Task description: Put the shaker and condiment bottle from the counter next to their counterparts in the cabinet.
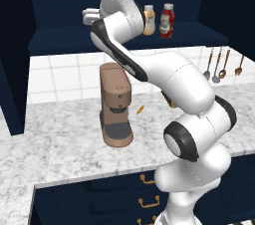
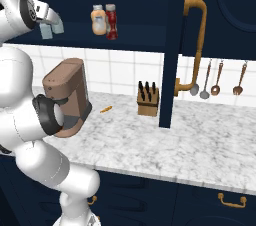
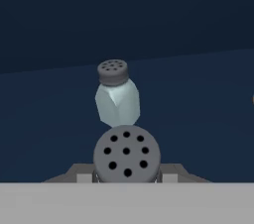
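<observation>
1. Up at the cabinet shelf, in the upper left of the right base view, your tool is pinching the shaker; in the hand view its dark perforated cap sits low and centre between the fingertips.
2. The twin shaker stands just beyond the held one in the hand view, upright on the shelf and apart from it. That is your target neighbour: aim for beside it, not into it.
3. The red condiment bottle already stands on the shelf touching or just beside the orange-tan bottle, so that half looks done.
4. Keep the held shaker upright and slide it slightly sideways before lowering, so its body clears the twin.
5. Whether the held shaker's base already touches the shelf cannot be told from these views; the arm hides it in the left base view. Lower slowly until it seats.
6. Spread the fingers only once it rests flat, then back straight out along the approach line so you do not knock either shaker.
7. On the tabletop, the coffee machine sits below the arm; keep the elbow off it.
</observation>
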Tool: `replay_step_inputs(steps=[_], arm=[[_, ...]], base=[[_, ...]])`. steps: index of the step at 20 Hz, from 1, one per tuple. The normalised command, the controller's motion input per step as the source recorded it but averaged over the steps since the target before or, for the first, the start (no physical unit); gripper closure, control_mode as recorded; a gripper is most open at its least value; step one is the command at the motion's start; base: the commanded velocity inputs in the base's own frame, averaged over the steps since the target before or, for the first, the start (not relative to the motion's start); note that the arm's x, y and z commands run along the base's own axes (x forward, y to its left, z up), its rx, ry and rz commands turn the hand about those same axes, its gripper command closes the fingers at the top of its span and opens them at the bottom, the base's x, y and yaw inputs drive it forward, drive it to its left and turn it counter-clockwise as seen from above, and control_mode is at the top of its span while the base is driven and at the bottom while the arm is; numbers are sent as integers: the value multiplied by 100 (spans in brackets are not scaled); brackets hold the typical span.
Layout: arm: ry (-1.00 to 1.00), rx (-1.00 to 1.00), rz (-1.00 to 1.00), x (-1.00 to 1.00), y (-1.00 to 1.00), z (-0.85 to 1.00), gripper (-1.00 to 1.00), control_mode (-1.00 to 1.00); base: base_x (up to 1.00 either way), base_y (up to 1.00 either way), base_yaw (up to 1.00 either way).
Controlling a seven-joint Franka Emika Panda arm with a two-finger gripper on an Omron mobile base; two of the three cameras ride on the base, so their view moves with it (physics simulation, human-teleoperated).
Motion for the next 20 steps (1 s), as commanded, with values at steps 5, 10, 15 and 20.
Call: replay_step_inputs(steps=[5,10,15,20], arm=[[0,0,0,19,0,-7,100,-100],[0,0,0,5,0,-2,100,-100],[0,0,0,6,2,-4,100,-100],[0,0,0,25,0,-3,100,-100]], base=[[0,0,0],[0,0,0],[0,0,0],[0,0,0]])
